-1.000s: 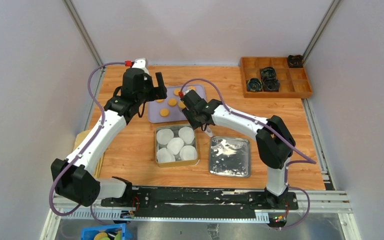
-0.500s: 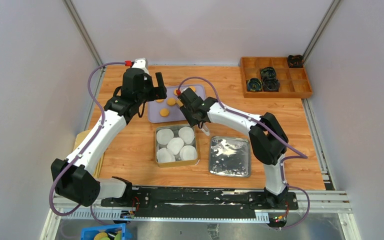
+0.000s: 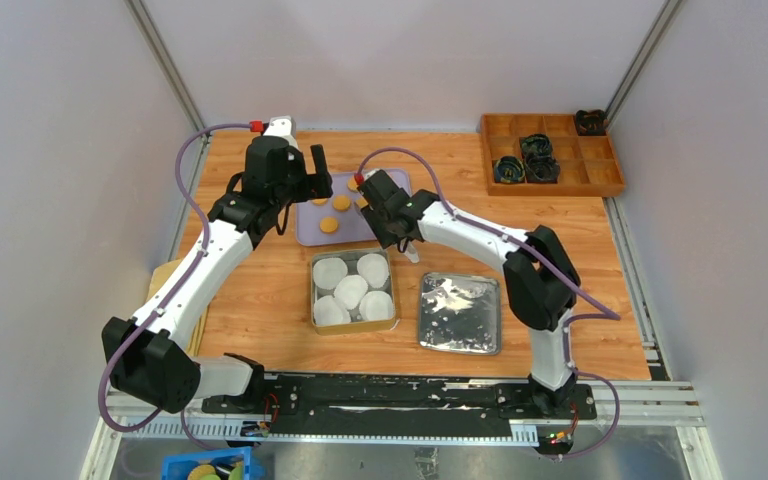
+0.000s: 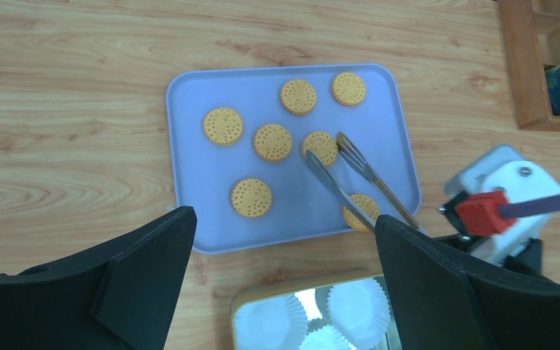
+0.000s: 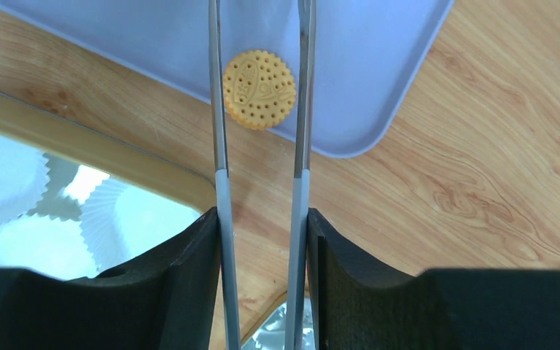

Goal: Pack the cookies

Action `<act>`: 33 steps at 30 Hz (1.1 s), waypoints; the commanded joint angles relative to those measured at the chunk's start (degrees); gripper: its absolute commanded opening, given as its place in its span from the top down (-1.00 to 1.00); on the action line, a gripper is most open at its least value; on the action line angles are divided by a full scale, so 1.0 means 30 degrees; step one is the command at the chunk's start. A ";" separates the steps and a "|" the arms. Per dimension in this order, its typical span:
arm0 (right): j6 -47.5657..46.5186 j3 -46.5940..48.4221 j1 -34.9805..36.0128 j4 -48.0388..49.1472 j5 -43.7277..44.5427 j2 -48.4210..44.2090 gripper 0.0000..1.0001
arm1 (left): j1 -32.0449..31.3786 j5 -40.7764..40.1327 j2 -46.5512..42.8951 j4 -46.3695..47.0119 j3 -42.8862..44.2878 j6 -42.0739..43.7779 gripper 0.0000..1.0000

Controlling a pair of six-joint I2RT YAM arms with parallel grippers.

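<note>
Clamping tongs point(image 4: 357, 179) in right claw point(image 5: 262, 226) to straddle a cookie point(image 4: 319, 146) on the tray point(image 4: 189, 182) for lifting; holding left claw point(image 4: 284, 222) apart.

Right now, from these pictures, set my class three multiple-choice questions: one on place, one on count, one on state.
1. Where are the cookies? A on the lilac tray; B in the tin; C in the wooden box.
2. How many cookies are there? A three; B seven; C ten.
3. The tongs are: A lying on the table; B gripped in the right arm's jaws; C in the tin.
Answers: 1 A, all lie on the lilac tray. 2 B, the left wrist view shows seven, one partly under the tongs. 3 B, the right wrist view shows their handles between the jaws.
</note>
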 commanded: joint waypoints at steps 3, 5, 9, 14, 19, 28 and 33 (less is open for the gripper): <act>0.0143 -0.0848 -0.0141 -0.0376 -0.0162 -0.3845 0.69 | -0.0097 -0.0072 -0.0318 0.0133 0.0162 0.0079 -1.00; 0.0179 -0.1401 -0.0063 -0.0386 -0.0337 -0.4852 0.69 | -0.0097 -0.0042 -0.0358 0.0133 0.0162 0.0053 -1.00; 0.0372 -0.2343 0.0398 -0.1007 -0.0640 -0.7018 0.70 | -0.0097 0.0015 -0.0276 0.0176 0.0166 0.0013 -1.00; 0.0858 -0.3768 0.1848 -0.2319 0.0064 -0.9390 0.70 | -0.0097 0.0273 0.0092 0.0126 0.0275 -0.0155 -1.00; 0.2171 -0.5556 0.3206 -0.3329 -0.0237 -1.1625 0.71 | -0.0097 0.0221 0.0210 0.0285 0.0343 -0.0273 -1.00; 0.5339 -0.7499 0.6784 -0.5649 0.0641 -1.4383 0.72 | -0.0097 0.0789 -0.0065 0.0122 0.0277 -0.0812 -1.00; 0.6368 -0.7181 0.8934 -0.7330 0.1508 -1.4239 0.73 | -0.0097 0.0975 -0.0577 0.0134 -0.0135 -0.0968 -1.00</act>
